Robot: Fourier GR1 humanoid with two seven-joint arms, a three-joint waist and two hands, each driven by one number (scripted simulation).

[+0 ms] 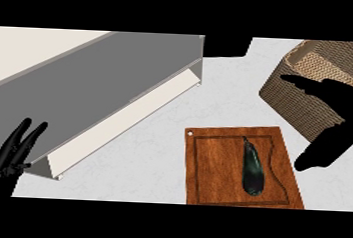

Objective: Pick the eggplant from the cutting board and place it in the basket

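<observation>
Head view showed a long, dark eggplant (253, 167) lying on the brown cutting board (214, 167), on the board's right half, with its thin stem end pointing away from the robot. Nothing was touching it. The board sat on the white counter (172, 116), near the bottom of the view.

The woven basket (298, 94) stood at the upper right, just past the board's far right corner. The right hand (342, 108) was over the basket's near side. It was spread wide and held nothing: one part pointed left across the basket and another reached down beside the board's right edge, apart from the eggplant.

The left hand (12, 154) was at the lower left edge, open, with its fingers straight and pointing up. Next to it was a big grey and cream box (100, 82). A black shape (227, 45) sat at the top.
</observation>
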